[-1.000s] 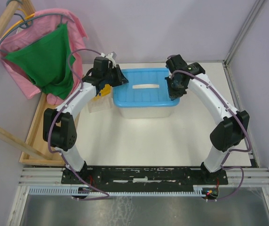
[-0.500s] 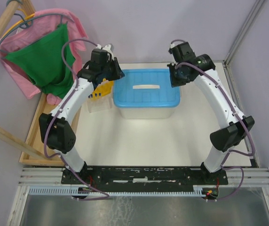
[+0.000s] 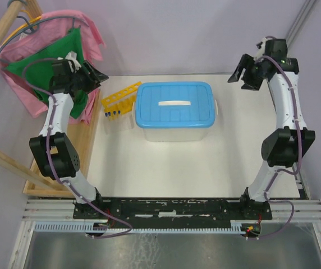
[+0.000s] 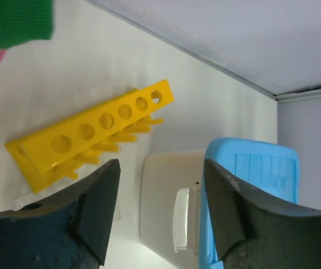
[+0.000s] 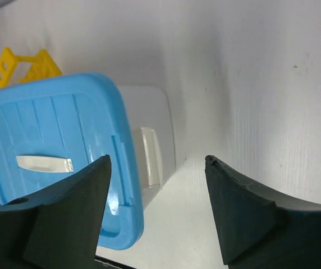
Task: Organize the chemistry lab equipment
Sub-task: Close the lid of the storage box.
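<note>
Green and pink at the far left, at ten o'clock in the top view: hanging as cloth (image 3: 48,67) from a hanger, beside a wooden frame (image 3: 3,154). Hovering just past that cloth as the left gripper (image 3: 96,78), jaws standing wide apart, released, gripping nothing. Looking down from the left wrist between those dark fingers (image 4: 96,213) onto the white table (image 3: 166,168). Lying there at ten o'clock from the tub, just beside its corner: the yellow plastic tube rack (image 4: 93,131), tipped over, turning its row of round holes toward the wrist camera. Resting at six o'clock of the rack, close against it: a few small blue-capped tubes (image 3: 113,114). Sitting mid-table as the large white tub (image 3: 174,133), carrying the blue ribbed lid (image 3: 174,103) on top. Hanging at two o'clock, well apart from the tub, as the right gripper (image 3: 240,78), jaws likewise spread wide, released and holding nothing. Facing back toward nine o'clock, taking in the lid, the tub's end handle and a corner of the rack in the right wrist view.
</note>
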Robot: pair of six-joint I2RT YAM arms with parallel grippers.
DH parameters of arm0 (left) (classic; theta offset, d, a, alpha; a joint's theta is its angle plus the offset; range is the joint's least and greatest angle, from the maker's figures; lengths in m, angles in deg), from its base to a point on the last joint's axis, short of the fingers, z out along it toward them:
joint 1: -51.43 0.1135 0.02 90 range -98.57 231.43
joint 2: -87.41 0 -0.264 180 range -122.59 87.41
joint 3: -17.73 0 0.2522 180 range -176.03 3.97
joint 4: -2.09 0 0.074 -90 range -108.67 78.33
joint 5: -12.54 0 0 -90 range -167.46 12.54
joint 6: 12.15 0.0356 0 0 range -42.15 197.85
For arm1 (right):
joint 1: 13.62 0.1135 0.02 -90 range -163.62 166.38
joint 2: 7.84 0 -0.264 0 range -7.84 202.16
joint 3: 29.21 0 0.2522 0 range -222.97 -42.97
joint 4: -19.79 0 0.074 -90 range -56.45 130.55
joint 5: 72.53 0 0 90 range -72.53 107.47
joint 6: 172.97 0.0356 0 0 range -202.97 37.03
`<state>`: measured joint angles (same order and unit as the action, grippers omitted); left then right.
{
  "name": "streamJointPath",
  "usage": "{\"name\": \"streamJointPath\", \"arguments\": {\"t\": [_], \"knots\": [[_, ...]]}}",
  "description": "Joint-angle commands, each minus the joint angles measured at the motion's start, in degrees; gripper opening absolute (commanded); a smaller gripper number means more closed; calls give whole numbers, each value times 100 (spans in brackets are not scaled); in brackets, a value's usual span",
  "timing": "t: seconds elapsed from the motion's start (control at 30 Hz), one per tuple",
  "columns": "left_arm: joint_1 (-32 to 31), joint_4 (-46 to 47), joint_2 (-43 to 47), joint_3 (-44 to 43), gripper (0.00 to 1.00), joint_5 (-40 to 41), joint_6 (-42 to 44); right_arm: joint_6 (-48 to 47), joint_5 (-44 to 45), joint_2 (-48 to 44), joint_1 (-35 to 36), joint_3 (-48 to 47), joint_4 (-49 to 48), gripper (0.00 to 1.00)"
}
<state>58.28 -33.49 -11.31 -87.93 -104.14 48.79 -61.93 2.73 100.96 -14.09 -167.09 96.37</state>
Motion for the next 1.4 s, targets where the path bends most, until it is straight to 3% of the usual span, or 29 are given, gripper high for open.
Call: {"name": "streamJointPath", "arguments": {"t": [0.0, 0.1, 0.23, 0.5, 0.67, 0.77, 1.0, 1.2, 1.37], "knots": [[189, 1360, 256, 628, 74, -1519, -932, 712, -2085, -836, -670, 1375, -1662, 79], [233, 2392, 329, 1228, 89, -2116, -1621, 1422, -2835, -1218, -936, 2623, -2983, 80], [222, 3256, 314, 1794, 100, -2481, -2105, 1885, -3483, -1258, -1044, 3373, -3883, 80], [154, 4613, 260, 2746, 99, -2659, -2847, 1935, -3900, -1054, -1047, 3877, -4310, 83], [63, 4500, 229, 2864, 96, -2557, -2566, 1785, -4022, -937, -1036, 4069, -4233, 82], [-32, 3668, 168, 2721, 90, -2398, -1948, 1607, -4104, -898, -1033, 4179, -4080, 81], [-269, 2583, 70, 2652, 91, -1940, -975, 1429, -4133, -834, -967, 4551, -4104, 80], [-395, 2652, -22, 2725, 91, -2040, -850, 1410, -4321, -730, -864, 4658, -4231, 80], [-557, 3303, 33, 3017, 93, -2019, -978, 1320, -4434, -624, -728, 4668, -4211, 79]]}}
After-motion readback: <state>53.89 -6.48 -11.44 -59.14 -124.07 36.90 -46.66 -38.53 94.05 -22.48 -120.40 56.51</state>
